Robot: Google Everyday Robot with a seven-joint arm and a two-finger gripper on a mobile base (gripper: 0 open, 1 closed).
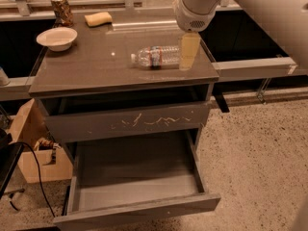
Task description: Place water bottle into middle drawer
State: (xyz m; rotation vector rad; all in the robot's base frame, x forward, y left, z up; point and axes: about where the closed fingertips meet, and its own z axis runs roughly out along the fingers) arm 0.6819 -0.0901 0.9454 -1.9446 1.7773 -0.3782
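Observation:
The water bottle (159, 56) lies on its side on the grey cabinet top (96, 71), cap pointing left, label band round its middle. My gripper (189, 49) hangs from the white arm and comes down at the bottle's right end, above its base. The middle drawer (139, 211) is pulled out wide below, its grey inside bare. Above it sits the shut drawer front with pale scratch marks (130, 121).
A white bowl (57, 37), a patterned can (61, 9) and a yellow sponge (98, 19) stand at the back left of the top. A cardboard box (30, 143) and a black cable are on the floor at left. Speckled floor lies to the right.

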